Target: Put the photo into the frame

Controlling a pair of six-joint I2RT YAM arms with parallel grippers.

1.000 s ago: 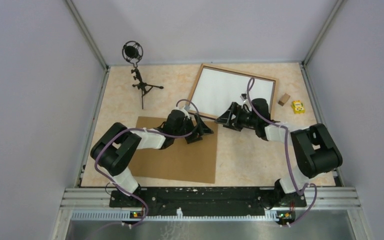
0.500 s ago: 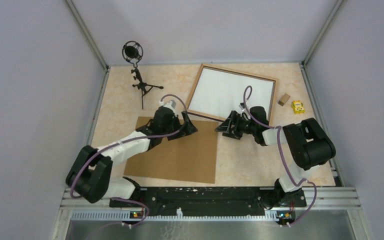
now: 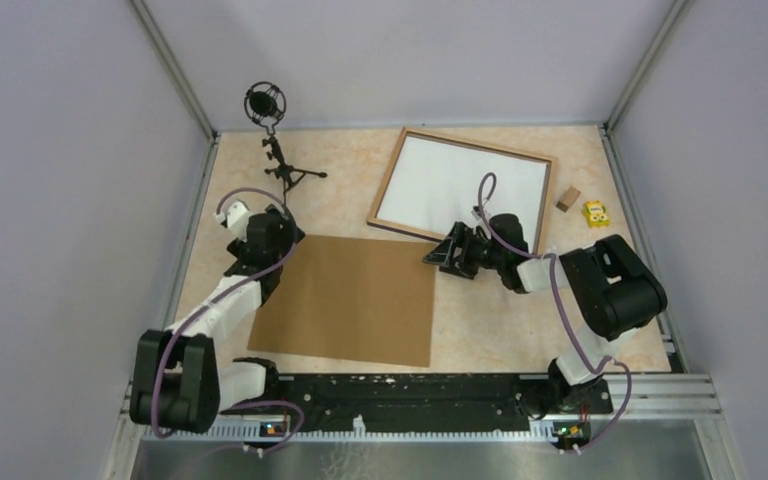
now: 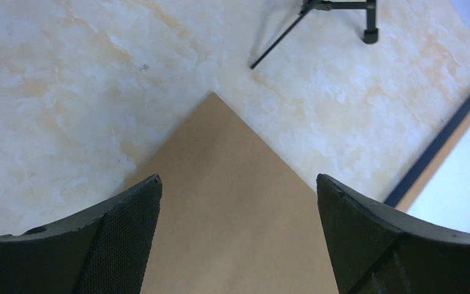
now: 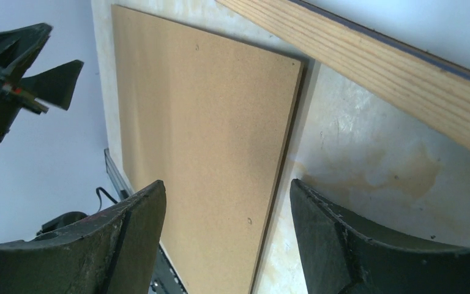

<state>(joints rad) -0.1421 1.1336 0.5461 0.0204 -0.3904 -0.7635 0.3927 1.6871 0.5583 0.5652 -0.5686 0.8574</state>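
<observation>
Flanking frame (image 3: 480, 143); overhead only: yellow block (image 3: 594, 213)

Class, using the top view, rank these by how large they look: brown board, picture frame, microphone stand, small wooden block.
1. brown board
2. picture frame, only slightly smaller-looking than the board
3. microphone stand
4. small wooden block

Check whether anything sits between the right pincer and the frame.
Nothing visible does. The open right pincer hovers beside the frame, at its near wooden rail, above the table. The brown backing board lies flat off to its left, not between them.
</observation>
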